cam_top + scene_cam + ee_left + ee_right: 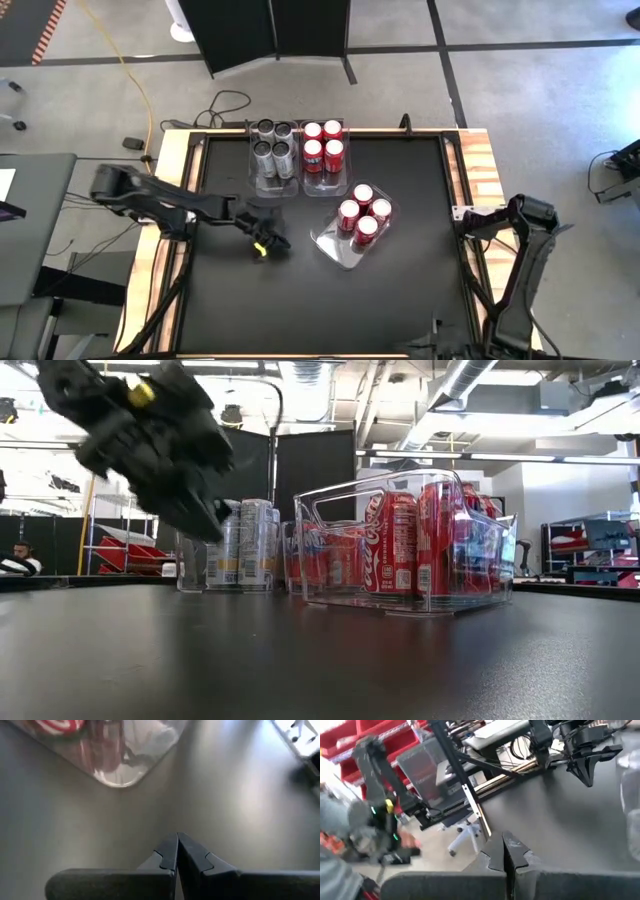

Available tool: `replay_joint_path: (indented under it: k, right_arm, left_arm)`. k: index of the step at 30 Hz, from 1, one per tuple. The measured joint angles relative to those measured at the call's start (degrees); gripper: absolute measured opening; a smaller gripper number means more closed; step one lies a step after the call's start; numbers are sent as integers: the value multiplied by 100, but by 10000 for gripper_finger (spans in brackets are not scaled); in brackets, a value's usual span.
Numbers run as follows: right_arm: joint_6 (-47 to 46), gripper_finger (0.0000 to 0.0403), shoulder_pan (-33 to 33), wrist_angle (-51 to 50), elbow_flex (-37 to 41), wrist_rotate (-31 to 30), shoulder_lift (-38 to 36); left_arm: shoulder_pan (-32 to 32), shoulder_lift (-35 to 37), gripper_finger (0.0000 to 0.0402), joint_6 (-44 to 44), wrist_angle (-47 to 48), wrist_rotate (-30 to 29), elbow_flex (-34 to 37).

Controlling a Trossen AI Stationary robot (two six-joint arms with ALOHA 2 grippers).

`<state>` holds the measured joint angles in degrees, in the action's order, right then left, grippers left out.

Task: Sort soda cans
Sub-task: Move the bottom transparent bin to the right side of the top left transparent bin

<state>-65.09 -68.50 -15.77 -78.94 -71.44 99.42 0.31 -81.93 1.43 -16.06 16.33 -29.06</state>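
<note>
Three clear bins hold the soda cans. Several silver-grey cans [273,150] stand upright in the far bin, with several red cans [323,148] in the bin beside it. A third bin [338,248], turned askew near the table's middle, holds several more red cans [362,213]. My left gripper [270,244] hangs shut and empty above the black table, left of the askew bin, whose rounded corner [120,775] shows ahead of its fingers [177,840]. My right gripper [504,840] is shut and empty at the table's right edge [463,222].
A wooden frame [170,200] borders the black tabletop. Bare tabletop lies in front of the bins toward the near edge [320,310]. Beyond the table stand a dark partition [275,30] and red shelving [380,740]; a person [15,557] sits far off.
</note>
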Motion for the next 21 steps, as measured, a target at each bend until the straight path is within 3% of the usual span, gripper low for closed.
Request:
replay_joint_path:
  k: [4,7,11,21]
  right_arm:
    - [-732,0,-16,373,75,342,35]
    - [-376,0,-147,969,70,455,37]
    - [218,0,-338,1264,64,388,33]
    - [253,0,-392,1030,64,249,31]
  left_arm:
    - [61,-780,0,-119,-870,-486,-111]
    - [57,-1143,0,-342,-1157,-751,-291]
    - [125,-1499,0,-562,-1178,-766,-531]
    - [166,-1855,0,-544,-1168,-743,-971]
